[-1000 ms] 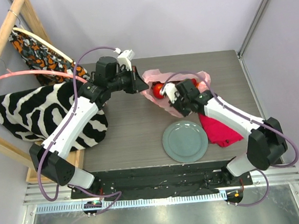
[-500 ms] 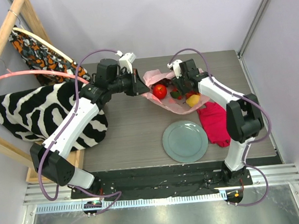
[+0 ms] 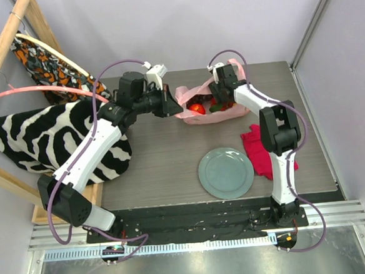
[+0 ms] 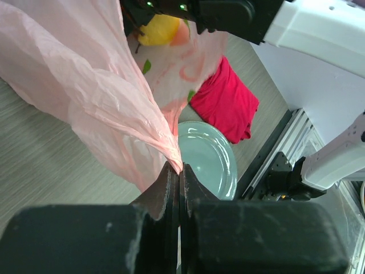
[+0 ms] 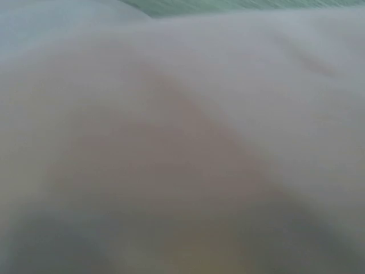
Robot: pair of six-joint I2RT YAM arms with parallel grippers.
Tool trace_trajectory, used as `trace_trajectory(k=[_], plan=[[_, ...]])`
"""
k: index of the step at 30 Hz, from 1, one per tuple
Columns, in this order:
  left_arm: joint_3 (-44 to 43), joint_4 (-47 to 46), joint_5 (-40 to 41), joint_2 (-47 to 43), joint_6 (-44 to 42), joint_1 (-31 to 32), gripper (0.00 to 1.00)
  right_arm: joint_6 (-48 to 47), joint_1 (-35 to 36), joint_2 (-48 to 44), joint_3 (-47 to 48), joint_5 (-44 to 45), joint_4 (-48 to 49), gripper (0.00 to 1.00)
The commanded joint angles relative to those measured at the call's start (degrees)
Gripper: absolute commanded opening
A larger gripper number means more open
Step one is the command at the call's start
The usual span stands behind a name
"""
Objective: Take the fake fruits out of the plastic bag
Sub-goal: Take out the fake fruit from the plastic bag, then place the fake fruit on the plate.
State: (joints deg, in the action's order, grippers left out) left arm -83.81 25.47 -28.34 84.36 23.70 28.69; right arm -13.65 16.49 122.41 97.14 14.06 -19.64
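Note:
The pale-pink plastic bag [image 3: 231, 111] lies bunched at the back of the table. My left gripper [image 3: 171, 105] is shut on the bag's left edge [image 4: 171, 149], holding it up. A red apple [image 3: 197, 108] and green leaves [image 3: 217, 108] show through the bag's mouth. The left wrist view shows a yellow lemon [image 4: 158, 29] in the bag's open mouth. My right gripper [image 3: 219, 100] reaches down into the bag from the right. Its jaws are hidden by the plastic, and its own camera shows only blurred pink film [image 5: 182, 137].
A grey-green plate [image 3: 226, 173] sits near the front. A magenta-red cloth [image 3: 258, 145] lies to its right. A wooden rack with zebra-print fabric [image 3: 38, 137] stands at the left edge. The metal rail [image 4: 274, 165] runs along the near side.
My right arm has swung from the near side of the bag to the back and dipped into it. The bag has bunched toward the back, uncovering the cloth. My left grip is unchanged.

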Motion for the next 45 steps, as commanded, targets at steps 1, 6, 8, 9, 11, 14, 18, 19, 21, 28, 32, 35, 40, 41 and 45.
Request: trace_trajectory(k=[1, 6, 8, 9, 11, 14, 18, 19, 21, 28, 32, 35, 40, 41, 45], plan=[[0.05, -1.92, -1.02, 0.28, -1.38, -0.21, 0.0, 0.38, -1.11, 5.02, 4.98, -0.7, 2.94, 0.63], [-0.3, -2.01, -0.4, 1.07, -1.38, -0.21, 0.0, -1.99, -1.29, 6.01, 8.67, -3.69, 1.62, 0.21], [-0.39, -2.09, 0.12, 1.34, -1.29, -0.21, 0.0, -2.0, -1.37, 3.73, 8.5, -5.96, 1.18, 0.06], [-0.48, -2.18, 0.65, 1.51, -1.2, -0.21, 0.0, -1.73, -1.29, 0.67, 7.89, -6.94, 1.09, 0.01], [-0.56, -2.27, 2.4, 1.77, -0.94, -0.21, 0.0, -0.94, -1.29, -2.6, 7.01, -9.39, -0.21, 0.01], [-0.56, -2.79, 4.95, 2.13, 0.55, -0.21, 0.0, 0.55, -1.37, -10.06, 4.29, -16.85, -2.67, 0.01], [-1.52, -4.12, 4.61, 4.06, 3.54, -0.21, 0.0, 1.25, -1.29, -18.86, -2.37, -23.64, -4.88, 0.01], [-1.79, -4.29, 4.87, 5.11, 4.06, -0.21, 0.0, 1.61, -1.37, -22.35, -3.53, -25.65, -4.88, 0.01], [-3.11, -4.38, 6.09, 5.99, 4.51, -0.3, 0.0, 2.22, -1.29, -25.19, -6.17, -27.15, -5.14, 0.01], [-9.43, -4.73, 7.33, 11.09, 5.83, -0.21, 0.0, 4.6, -0.94, -34.07, -8.02, -34.79, -12.52, 0.01], [-11.19, -4.65, 7.33, 13.46, 5.74, -0.21, 0.0, 3.99, 0.29, -41.01, -9.34, -37.79, -15.5, 0.01], [-10.94, -4.38, 9.08, 13.82, 5.13, -0.21, 0.0, 1.7, 3.1, -45.93, -8.81, -39.02, -20.67, 0.01], [-11.02, -3.68, 10.41, 14.61, 5.47, -0.21, 0.0, -11.21, 10.22, -53.65, -13.28, -38.42, -31.77, 0.01], [-10.94, -3.76, 10.58, 14.52, 5.39, -0.21, 0.0, -12.35, 11.45, -54.72, -16.51, -37.98, -32.91, 0.01], [-10.85, -3.42, 11.63, 13.82, 4.42, -0.21, 0.0, -15.09, 11.72, -57.72, -24.0, -35.95, -33.71, 0.01]])
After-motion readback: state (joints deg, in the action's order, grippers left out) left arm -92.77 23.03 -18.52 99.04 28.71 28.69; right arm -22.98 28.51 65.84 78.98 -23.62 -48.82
